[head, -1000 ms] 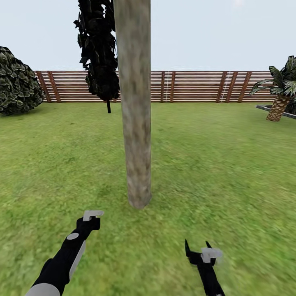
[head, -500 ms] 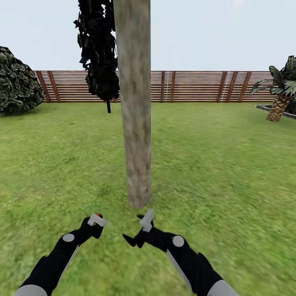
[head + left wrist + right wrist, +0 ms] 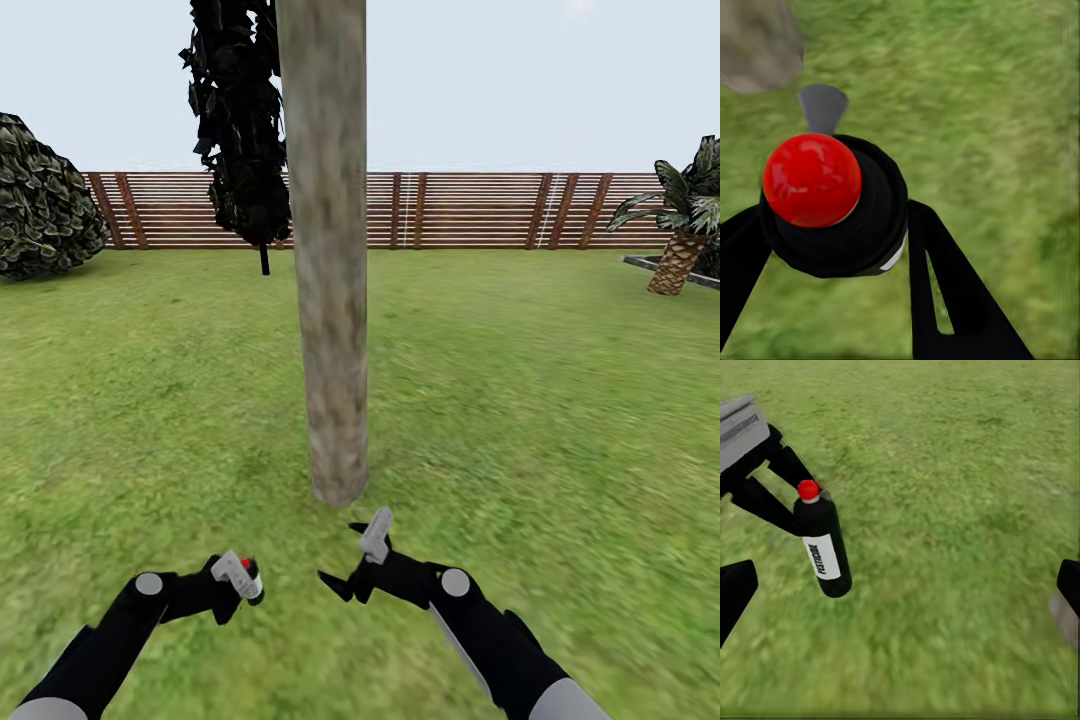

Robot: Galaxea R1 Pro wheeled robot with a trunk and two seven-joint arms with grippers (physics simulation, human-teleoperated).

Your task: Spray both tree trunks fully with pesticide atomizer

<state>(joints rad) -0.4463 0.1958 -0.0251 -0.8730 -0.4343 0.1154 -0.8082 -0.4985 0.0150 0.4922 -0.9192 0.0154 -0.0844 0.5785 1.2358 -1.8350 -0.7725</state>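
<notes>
My left gripper (image 3: 235, 583) pinches the pesticide atomizer (image 3: 250, 578), labelled "PESTICIDE", at 7 o'clock from the tree trunk (image 3: 328, 300). My right gripper (image 3: 360, 560) has its fingers (image 3: 377, 534) spread, holding nothing.

Green lawn (image 3: 560, 400) — tree trunk (image 3: 328, 300), round bush (image 3: 45, 200), short palm (image 3: 680, 225) rooted in it

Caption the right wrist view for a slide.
Left gripper holds the black pesticide bottle, red cap up, above grass.
</notes>
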